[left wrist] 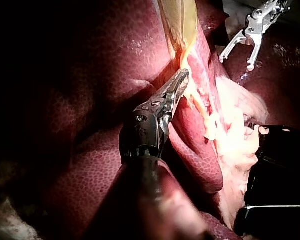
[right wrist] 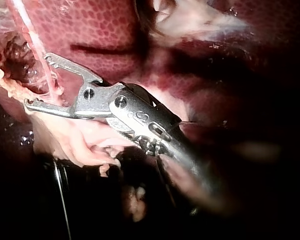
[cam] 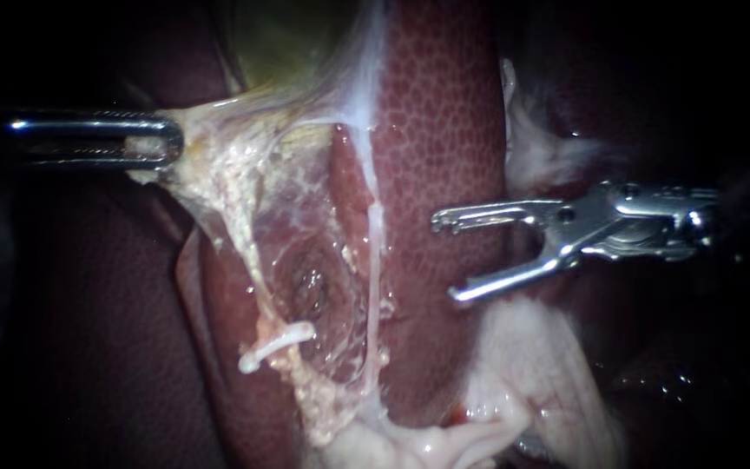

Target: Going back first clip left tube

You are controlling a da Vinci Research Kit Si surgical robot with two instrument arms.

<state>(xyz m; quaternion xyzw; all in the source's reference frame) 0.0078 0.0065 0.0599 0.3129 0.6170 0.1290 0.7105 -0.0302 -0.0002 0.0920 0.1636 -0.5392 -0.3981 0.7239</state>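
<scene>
Endoscope view: the left instrument (cam: 156, 143) comes in level from the left, jaws clamped on a bunch of pale membrane (cam: 219, 148) just below the gallbladder (cam: 279, 39), w/ the membrane pulled out in a fan toward the liver (cam: 436, 104). From that held membrane the left tube (cam: 249, 260) runs down, crusted w/ yellowish bits, along one rim of a raw hollow (cam: 310, 287) in the liver to the pale fat (cam: 514, 382) at the bottom. A short white clip sits across it low down, its ends showing on both sides. The right tube (cam: 378, 252), thin and whitish, runs down the other rim of the hollow, apart from the left one. The right instrument (cam: 449, 258) enters from the right, jaws wide apart and holding nothing. Its tips are over the liver surface near the right tube, not touching it, and well apart from the left tube. Left wrist view: the left instrument (left wrist: 182, 80) has its jaws closed on yellowish membrane at the foot of the gallbladder (left wrist: 182, 20), and the right instrument (left wrist: 236, 62) sits beyond it w/ jaws spread. Right wrist view: the right instrument (right wrist: 37, 80) has both jaws spread, w/ the thin right tube (right wrist: 34, 37) crossing just ahead of the gap; can't tell from here whether it lies btwn the jaws or behind them
</scene>
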